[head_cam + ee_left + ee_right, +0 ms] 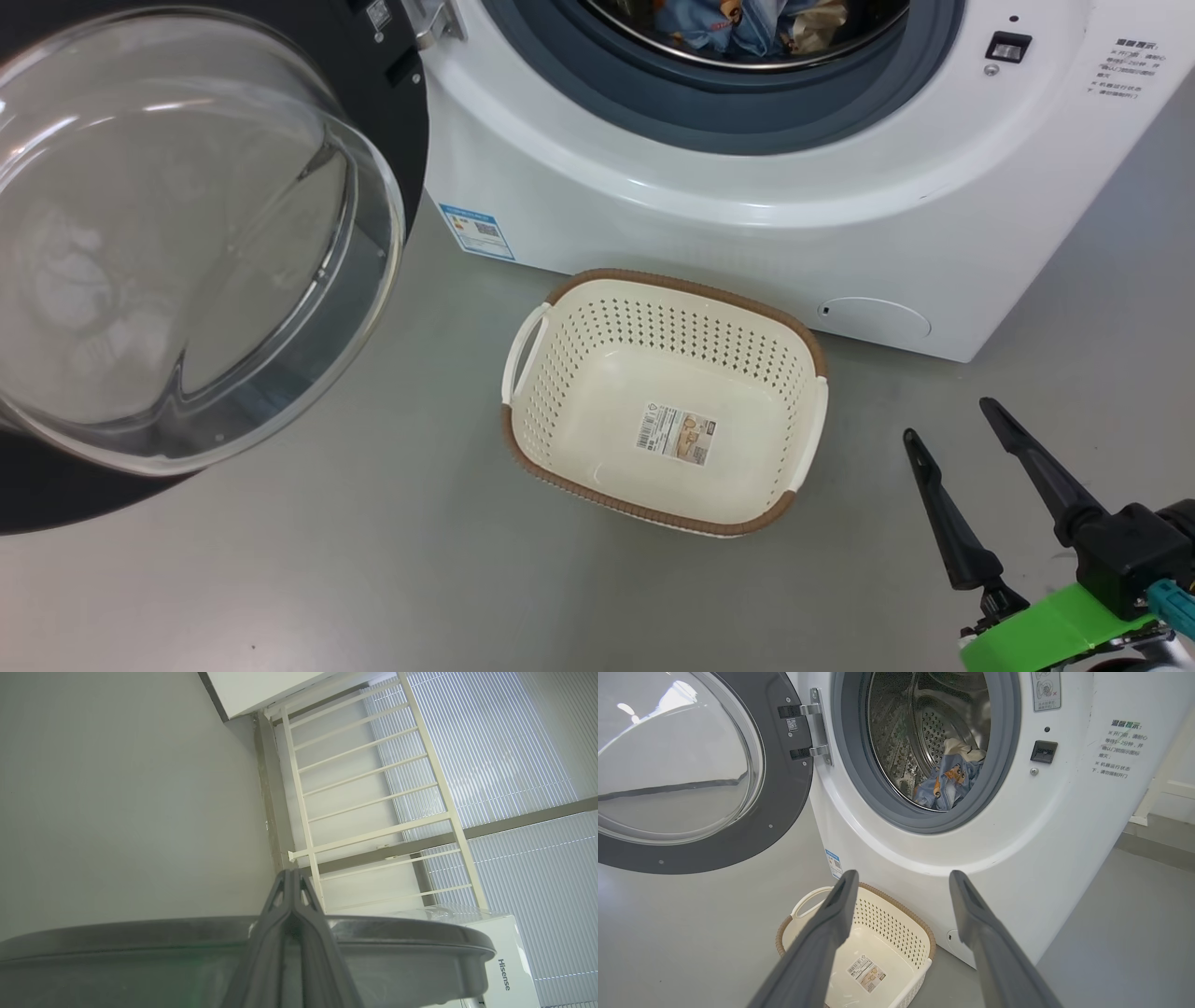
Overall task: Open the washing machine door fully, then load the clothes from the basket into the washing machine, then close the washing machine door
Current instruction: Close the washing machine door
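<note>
Basket [579, 373] mouth up, long axis parallel to washing machine [709, 243] front; right pincer [948, 420] apart, left pincer [292, 877] together

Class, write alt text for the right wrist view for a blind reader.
A white washing machine stands with its round door swung open and blue clothes inside. An empty basket sits before it, framed by the open right gripper.

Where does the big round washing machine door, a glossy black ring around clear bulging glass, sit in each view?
Head view: door at the left side, swung open.
Right wrist view: upper left.
Left wrist view: probably the dark curved rim along the bottom.
Shared landmark: metal hinge, head and right wrist views.
</note>
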You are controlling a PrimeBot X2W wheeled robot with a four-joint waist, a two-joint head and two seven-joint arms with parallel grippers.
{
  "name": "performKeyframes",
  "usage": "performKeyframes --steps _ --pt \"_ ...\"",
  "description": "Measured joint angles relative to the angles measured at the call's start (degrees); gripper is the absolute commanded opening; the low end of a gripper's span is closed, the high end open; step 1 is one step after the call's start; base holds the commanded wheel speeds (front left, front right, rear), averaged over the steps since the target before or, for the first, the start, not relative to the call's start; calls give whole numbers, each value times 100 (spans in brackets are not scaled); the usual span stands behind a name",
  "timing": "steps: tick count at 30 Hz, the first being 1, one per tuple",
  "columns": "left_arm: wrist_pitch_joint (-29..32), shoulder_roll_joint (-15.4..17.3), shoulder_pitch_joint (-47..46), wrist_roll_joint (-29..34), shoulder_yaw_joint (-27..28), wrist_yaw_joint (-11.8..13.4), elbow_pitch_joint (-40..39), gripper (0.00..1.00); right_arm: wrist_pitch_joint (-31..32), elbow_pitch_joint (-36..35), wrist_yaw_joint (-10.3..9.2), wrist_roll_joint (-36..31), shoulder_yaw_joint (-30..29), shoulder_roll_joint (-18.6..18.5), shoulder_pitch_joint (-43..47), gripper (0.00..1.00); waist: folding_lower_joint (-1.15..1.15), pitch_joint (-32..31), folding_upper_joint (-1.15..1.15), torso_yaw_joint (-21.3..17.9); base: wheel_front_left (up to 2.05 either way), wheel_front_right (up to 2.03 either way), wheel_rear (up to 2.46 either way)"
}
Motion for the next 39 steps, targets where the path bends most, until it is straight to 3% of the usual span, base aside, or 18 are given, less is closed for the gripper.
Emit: performKeyframes --steps 18,39 --pt "935 158 62 -15 -199 -303 -15 0 42 -33 0 0 -21 -15 -4 100 0 -6 0 93 0 0 0" --pt "1755 83 1309 -319 -18 -699 -1299 0 -115 94 0 -1 -66 170 -4 100 0 -223 0 109 0 0 0"
